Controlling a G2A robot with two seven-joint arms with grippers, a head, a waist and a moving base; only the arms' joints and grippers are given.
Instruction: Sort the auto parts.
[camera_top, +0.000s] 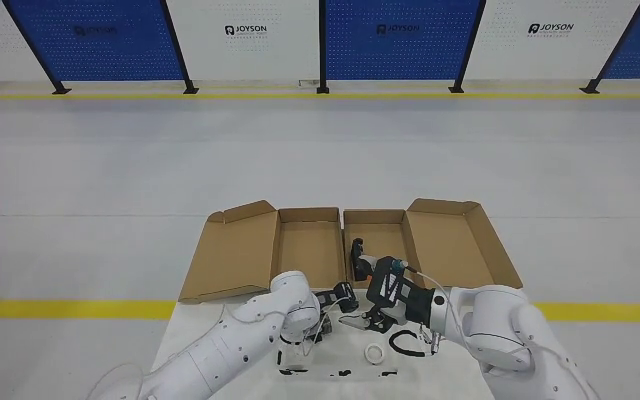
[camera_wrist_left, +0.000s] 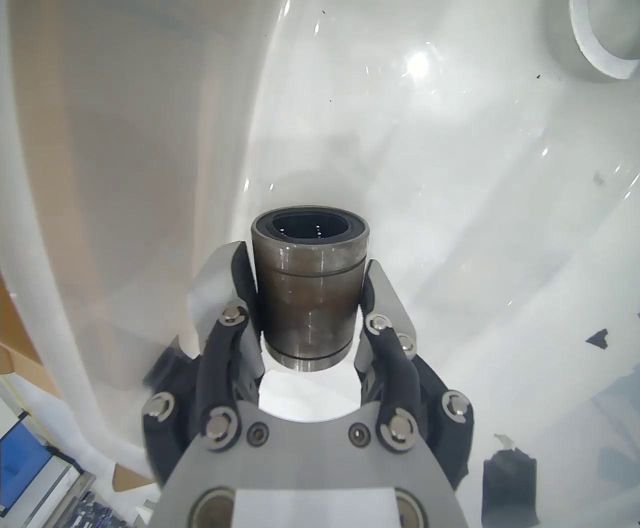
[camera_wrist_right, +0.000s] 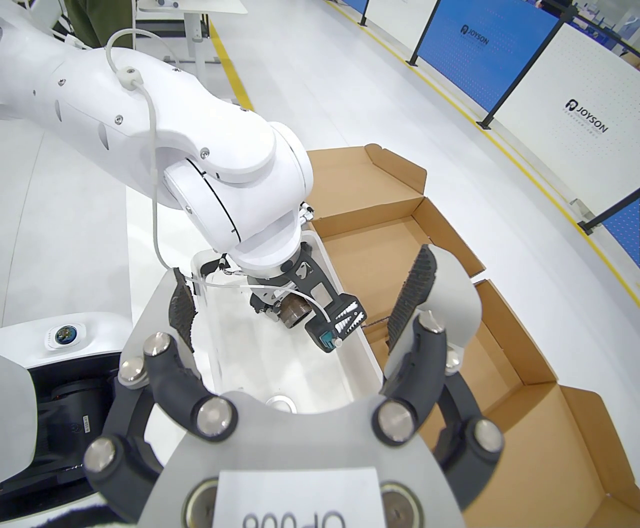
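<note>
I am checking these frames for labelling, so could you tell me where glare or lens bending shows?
Left wrist view: a glare spot on the white tray beyond the metal sleeve in the left tool, with a soft shadow behind it. Right wrist view: the yellow floor line bows near the edge.

The grey ring (camera_wrist_left: 582, 30) is cut off at the corner.

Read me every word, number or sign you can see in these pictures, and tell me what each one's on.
White partition panels: a logo and brand wordmark in dark print; I leave brand names unread.
Blue partition panels: the same logo and wordmark.
White label at the base of the right hand: upside-down characters, cut off by the picture's edge, not readable whole.
Cardboard boxes: no print seen.
</note>
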